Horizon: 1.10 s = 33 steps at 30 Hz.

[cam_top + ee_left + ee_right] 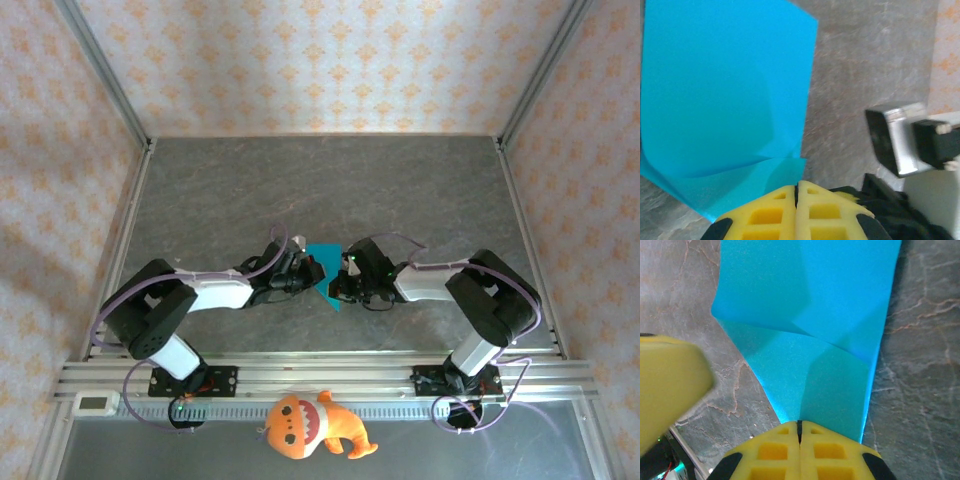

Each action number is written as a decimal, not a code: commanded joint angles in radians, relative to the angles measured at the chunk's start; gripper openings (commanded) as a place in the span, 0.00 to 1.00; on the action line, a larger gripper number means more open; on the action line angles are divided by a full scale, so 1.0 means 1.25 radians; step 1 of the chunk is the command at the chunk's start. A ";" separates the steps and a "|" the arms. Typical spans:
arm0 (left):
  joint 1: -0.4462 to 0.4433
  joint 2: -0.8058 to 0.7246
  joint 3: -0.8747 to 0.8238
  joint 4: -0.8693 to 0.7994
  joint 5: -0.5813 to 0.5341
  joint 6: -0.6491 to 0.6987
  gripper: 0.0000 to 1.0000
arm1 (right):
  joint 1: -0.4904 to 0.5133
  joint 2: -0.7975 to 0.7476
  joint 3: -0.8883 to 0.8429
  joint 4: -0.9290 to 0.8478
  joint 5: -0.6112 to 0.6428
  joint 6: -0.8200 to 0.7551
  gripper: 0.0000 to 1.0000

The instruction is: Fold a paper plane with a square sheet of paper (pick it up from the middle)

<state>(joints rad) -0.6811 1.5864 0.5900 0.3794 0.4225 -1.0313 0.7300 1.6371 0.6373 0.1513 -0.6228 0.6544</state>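
Moved the left gripper (797, 186), closed and empty, above the square sheet of paper (725, 90). Nipped one edge with the right gripper (800, 426), likewise closed tight. Could not make out the bite itself, tucked inside the closed jaws and too small from above. Caught a blurred yellow shape (667, 390) at the left of the right wrist view, cut off by the frame. Found the sheet between both grippers near the middle of the table (300, 180): bright cyan, creased, one flap folded over, pointed at its near end
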 commanded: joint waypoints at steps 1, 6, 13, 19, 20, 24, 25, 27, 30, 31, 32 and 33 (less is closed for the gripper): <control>0.001 0.040 -0.026 0.048 0.020 -0.018 0.01 | -0.004 0.012 -0.032 -0.082 0.069 0.004 0.00; 0.031 0.072 -0.026 0.036 0.028 0.019 0.01 | -0.012 0.007 -0.035 -0.086 0.072 0.000 0.00; 0.110 0.081 -0.020 -0.017 0.045 0.082 0.00 | -0.019 0.005 -0.043 -0.087 0.074 -0.009 0.00; 0.153 0.090 0.003 -0.078 0.035 0.124 0.00 | -0.029 0.008 -0.039 -0.096 0.071 -0.024 0.00; 0.158 0.091 0.003 -0.077 0.034 0.125 0.00 | -0.029 0.008 -0.040 -0.096 0.070 -0.025 0.00; 0.170 0.087 0.003 -0.070 0.035 0.129 0.00 | -0.031 0.011 -0.042 -0.090 0.062 -0.027 0.00; 0.171 0.081 0.005 -0.063 0.034 0.129 0.00 | -0.030 0.013 -0.041 -0.089 0.059 -0.027 0.00; 0.172 0.068 0.010 -0.058 0.034 0.131 0.00 | -0.031 0.017 -0.040 -0.088 0.052 -0.031 0.00; 0.173 0.038 0.026 -0.058 0.037 0.137 0.01 | -0.032 0.022 -0.037 -0.088 0.048 -0.033 0.00; 0.172 0.024 0.029 -0.052 0.041 0.135 0.02 | -0.032 0.022 -0.035 -0.089 0.047 -0.035 0.00; 0.170 0.009 0.027 -0.046 0.045 0.129 0.02 | -0.032 0.022 -0.033 -0.091 0.046 -0.036 0.00; 0.167 -0.009 0.022 -0.033 0.048 0.121 0.03 | -0.032 0.020 -0.031 -0.093 0.047 -0.035 0.00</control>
<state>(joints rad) -0.4759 1.6402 0.5983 0.3393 0.5117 -0.8906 0.7010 1.6318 0.6273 0.1631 -0.6205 0.6315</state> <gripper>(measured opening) 0.047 0.053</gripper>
